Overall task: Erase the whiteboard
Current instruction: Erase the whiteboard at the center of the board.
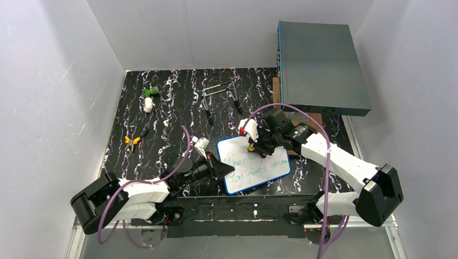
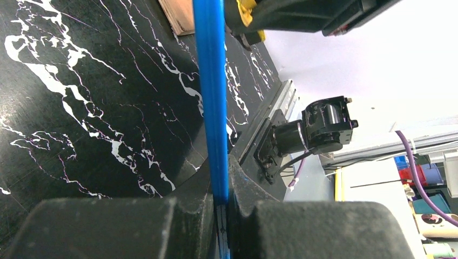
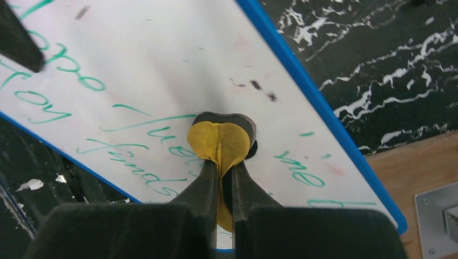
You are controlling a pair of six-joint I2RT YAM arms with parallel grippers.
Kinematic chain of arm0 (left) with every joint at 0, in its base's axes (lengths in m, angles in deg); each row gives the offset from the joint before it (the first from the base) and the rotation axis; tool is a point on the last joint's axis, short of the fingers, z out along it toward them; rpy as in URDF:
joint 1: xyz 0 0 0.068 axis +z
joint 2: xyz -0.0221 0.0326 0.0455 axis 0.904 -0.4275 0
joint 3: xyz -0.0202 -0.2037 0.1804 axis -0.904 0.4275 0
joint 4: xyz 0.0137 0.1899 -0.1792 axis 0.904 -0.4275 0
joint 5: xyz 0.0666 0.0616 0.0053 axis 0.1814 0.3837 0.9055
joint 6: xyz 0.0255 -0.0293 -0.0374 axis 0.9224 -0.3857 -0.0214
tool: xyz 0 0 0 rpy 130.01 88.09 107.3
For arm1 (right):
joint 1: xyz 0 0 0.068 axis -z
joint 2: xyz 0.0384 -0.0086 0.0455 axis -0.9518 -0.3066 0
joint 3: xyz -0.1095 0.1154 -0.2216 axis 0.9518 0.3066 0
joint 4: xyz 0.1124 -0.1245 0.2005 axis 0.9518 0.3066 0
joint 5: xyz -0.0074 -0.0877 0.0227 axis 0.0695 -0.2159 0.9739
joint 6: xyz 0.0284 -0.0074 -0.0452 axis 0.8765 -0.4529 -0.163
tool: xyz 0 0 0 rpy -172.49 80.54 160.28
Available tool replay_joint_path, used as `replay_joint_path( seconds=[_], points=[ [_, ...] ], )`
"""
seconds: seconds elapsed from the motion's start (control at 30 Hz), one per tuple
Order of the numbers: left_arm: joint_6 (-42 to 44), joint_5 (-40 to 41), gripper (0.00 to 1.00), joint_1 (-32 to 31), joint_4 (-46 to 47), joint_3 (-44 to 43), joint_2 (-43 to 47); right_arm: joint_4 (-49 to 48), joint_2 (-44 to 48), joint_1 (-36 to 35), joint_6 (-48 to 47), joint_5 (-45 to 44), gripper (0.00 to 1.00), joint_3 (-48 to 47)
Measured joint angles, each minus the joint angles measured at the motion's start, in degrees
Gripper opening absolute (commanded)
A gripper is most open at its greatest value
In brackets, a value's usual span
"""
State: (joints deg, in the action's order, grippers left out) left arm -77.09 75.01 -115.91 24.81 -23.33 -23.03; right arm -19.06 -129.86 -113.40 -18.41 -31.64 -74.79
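Left gripper (image 2: pixel 221 213): shut tight on the blue frame (image 2: pixel 210 81) of the board (image 1: pixel 253 168), steadying it near the table's front edge, between the two arms. Right gripper (image 3: pixel 227 170): closed on a small eraser (image 3: pixel 220 141), a soft yellow body with a dark, felt-like, rounded tip, pressed against the board's face. The face is smooth, glossy white, and the frame is thin with rounded corners. Green handwriting runs in several lines across most of it. Only a patch beside the eraser, toward the far frame, looks bare, with faint pink smears and dark specks. Erasing therefore appears barely begun, with nearly all the text left. Beyond lies the black table (image 1: pixel 167 108), veined white like marble. At the far right stands a flat-sided grey-teal box (image 1: pixel 321 65).
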Motion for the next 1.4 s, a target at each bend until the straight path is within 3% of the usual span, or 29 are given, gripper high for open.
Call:
replay_joint_path(
  seconds=[0.17,0.47,0.97,1.4],
  points=[
    [0.2,0.0,0.0,0.0,-1.4,-0.1,1.1,-0.3,-0.1,3.1,1.3,-0.2,0.01,-0.2],
    [2.2,-0.8,0.0,0.0,-4.9,-1.1,3.5,0.1,1.2,1.6,-0.1,4.3,0.01,0.2],
    [1.9,-1.9,0.0,0.0,-2.4,-1.6,0.7,-2.0,3.3,5.6,1.8,5.0,0.01,2.2],
    [0.3,-1.6,0.0,0.1,-1.9,-1.6,-0.1,-4.5,3.0,6.6,4.5,-3.0,0.01,2.2]
  ],
)
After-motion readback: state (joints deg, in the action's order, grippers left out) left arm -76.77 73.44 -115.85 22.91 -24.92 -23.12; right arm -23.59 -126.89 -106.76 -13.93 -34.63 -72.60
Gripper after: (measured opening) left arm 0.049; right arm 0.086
